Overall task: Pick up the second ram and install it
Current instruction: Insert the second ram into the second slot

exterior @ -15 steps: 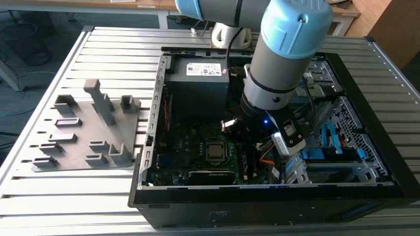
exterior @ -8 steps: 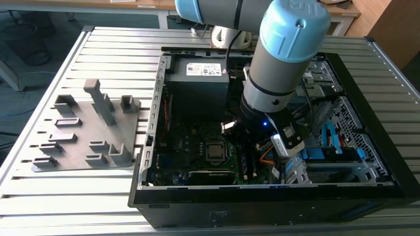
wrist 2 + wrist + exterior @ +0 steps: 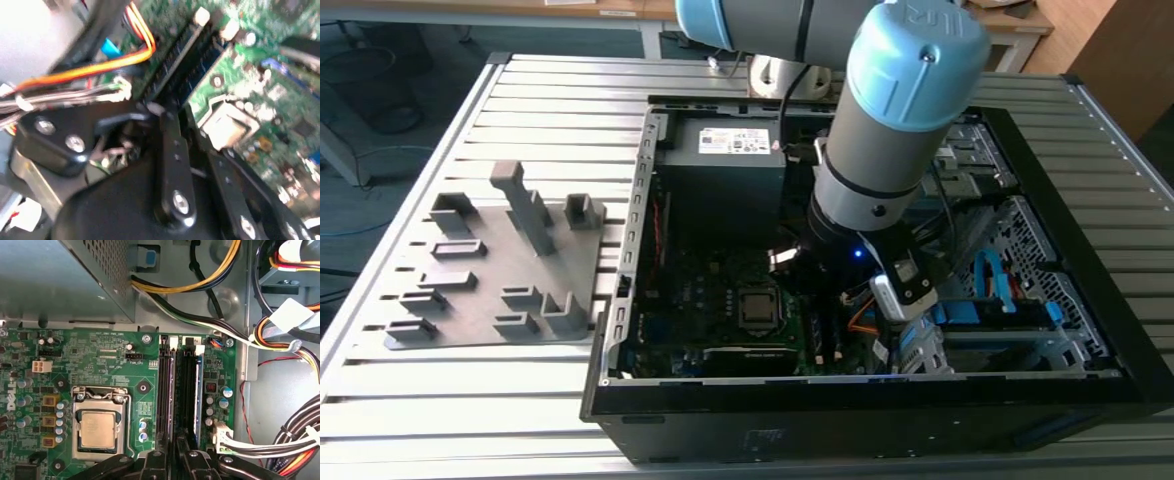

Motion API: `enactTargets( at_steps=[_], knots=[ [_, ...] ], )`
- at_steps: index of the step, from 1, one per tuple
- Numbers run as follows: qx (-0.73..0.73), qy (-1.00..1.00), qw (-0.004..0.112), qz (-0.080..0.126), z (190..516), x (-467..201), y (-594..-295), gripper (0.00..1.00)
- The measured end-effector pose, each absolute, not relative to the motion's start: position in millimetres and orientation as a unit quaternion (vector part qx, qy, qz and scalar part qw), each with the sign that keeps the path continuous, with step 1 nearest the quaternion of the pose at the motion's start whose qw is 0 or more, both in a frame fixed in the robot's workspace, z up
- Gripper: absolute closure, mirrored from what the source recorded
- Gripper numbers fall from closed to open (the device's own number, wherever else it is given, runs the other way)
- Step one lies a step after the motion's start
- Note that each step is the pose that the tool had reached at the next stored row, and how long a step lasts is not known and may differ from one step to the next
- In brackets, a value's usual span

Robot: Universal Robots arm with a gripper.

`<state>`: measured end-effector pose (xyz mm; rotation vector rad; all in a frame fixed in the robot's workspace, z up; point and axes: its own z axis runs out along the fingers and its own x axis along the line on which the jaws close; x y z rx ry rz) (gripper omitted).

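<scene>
Exterior view: a slatted table [image 3: 520, 90] carries an open PC case [image 3: 854, 405], with a grey holder [image 3: 494, 290] lying at 9 o'clock of it. The arm [image 3: 894, 130] reaches down into the middle of the case, ending just at 2 o'clock of the CPU [image 3: 757, 308].

In the first wrist view the gripper [image 3: 173, 460] hangs right over the end of the RAM slots [image 3: 182, 390], which run beside the CPU on the board [image 3: 100, 355]. It is nearly closed. A thin dark stick stands edge-on in the slot in line with the gripper. I take it for the second ram [image 3: 168, 390], though I cannot tell whether it is fully seated. A blue-edged stick [image 3: 197, 390] sits in a slot on the far side from the CPU.

Risks, as I judge them:
- If the ram is tilted or off the slot's key, a push could bend it or damage the contacts.
- If a latch [image 3: 173, 343] is not swung out, one end could stay high.
- The cables [image 3: 260, 445] bunch close beside the slots, so a sideways drift could snag them.
- The CPU is near enough to be knocked.
</scene>
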<state>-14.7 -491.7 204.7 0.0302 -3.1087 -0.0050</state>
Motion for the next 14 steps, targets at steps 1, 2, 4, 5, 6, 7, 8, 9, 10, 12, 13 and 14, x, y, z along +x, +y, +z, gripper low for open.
enactTargets(
  at_steps=[1,2,4,5,6,7,8,9,10,12,13,14],
  knots=[
    [0.01,-1.0,0.016,-0.001,204.9,-14.7,-491.7,0.79],
    [0.01,-1.0,0.017,-0.001,205.5,-14.7,-491.8,0.79],
    [0.01,-1.0,0.016,-0.001,211.7,-14.8,-491.8,0.79],
    [0.01,-1.0,0.016,-0.001,216.1,-14.7,-491.8,0.79],
    [0.01,-1.0,0.016,-0.001,220.6,-14.8,-491.8,0.79],
    [0.01,-1.0,0.016,-0.001,225.4,-14.8,-491.8,0.79],
    [0.01,-1.0,0.016,-0.001,229.8,-14.8,-491.7,0.79],
    [0.01,-1.0,0.016,-0.001,234.3,-14.8,-491.7,0.79],
    [0.01,-1.0,0.016,-0.001,238.9,-14.8,-491.5,0.79],
    [0.01,-1.0,0.016,-0.001,247.8,-14.9,-489.0,0.79],
    [0.01,-1.0,0.016,-0.001,252.0,-14.8,-486.7,0.81],
    [0.01,-1.0,0.016,-0.001,254.9,-14.8,-484.5,0.81]
  ],
)
